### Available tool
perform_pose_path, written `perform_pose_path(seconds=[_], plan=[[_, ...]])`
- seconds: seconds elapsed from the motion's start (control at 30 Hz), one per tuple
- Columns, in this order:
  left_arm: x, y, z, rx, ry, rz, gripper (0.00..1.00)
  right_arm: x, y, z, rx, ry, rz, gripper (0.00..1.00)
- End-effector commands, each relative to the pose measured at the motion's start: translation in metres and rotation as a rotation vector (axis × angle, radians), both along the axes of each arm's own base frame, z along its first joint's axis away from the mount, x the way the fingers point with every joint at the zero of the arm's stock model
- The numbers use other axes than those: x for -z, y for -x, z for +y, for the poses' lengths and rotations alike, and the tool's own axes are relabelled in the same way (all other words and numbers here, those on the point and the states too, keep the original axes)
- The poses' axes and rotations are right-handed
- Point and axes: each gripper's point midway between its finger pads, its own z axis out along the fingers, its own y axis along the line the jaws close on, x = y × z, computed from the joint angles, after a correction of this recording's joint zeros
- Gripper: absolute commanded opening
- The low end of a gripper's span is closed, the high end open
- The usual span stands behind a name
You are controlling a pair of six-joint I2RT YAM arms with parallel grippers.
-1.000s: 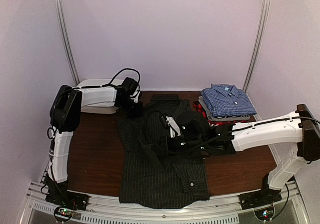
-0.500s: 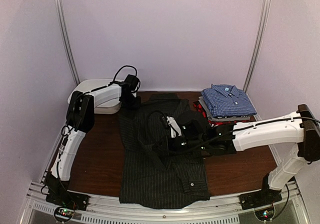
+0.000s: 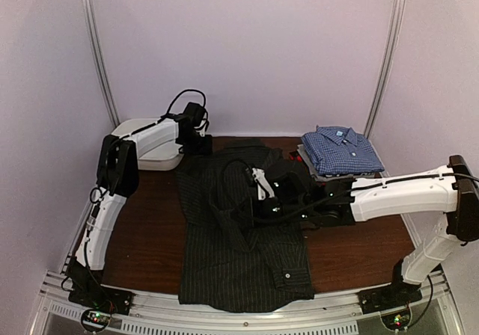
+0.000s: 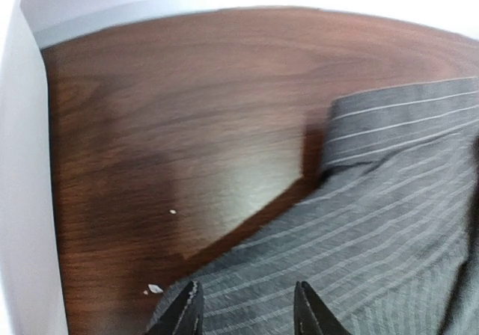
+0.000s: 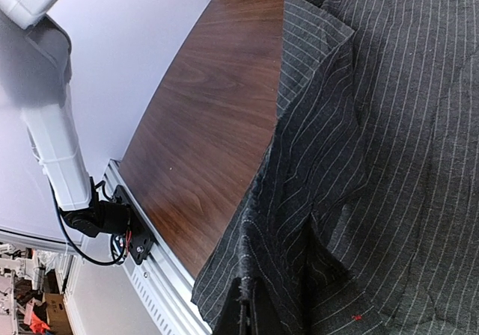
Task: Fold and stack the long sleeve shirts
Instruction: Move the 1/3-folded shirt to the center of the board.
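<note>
Left of pinstriped shirt (image 3: 224,268) edge, brown tabletop (image 3: 142,230) (left jaws parted).

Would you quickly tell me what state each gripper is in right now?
Left gripper: open, just above the black pinstriped shirt, holding nothing.
Right gripper: closed on a fold of the same shirt.
</note>
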Motion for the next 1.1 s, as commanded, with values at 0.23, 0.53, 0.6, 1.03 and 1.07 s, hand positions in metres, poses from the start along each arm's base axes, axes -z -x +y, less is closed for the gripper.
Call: perform_pose_path(seconds=[0.23, 0.53, 0.6, 1.03, 1.07], plan=[[-0.172, 0.028, -0.01, 0.092, 0.191, -0.204, 0.46, -0.053, -0.039, -0.048, 0.174, 0.069, -0.177, 0.0], [-0.181, 0.108, 0.001, 0.109, 0.278, -0.149, 0.46, -0.072, -0.093, -0.132, 0.402, 0.201, -0.258, 0.0], [-0.173, 0.135, 0.002, 0.116, 0.289, -0.124, 0.46, -0.075, -0.105, -0.149, 0.434, 0.213, -0.272, 0.0], [-0.06, 0.313, 0.02, 0.036, 0.266, 0.121, 0.45, -0.045, -0.128, -0.213, 0.561, 0.339, -0.255, 0.0], [-0.053, 0.323, 0.025, 0.024, 0.262, 0.137, 0.45, -0.044, -0.129, -0.218, 0.576, 0.35, -0.255, 0.0]])
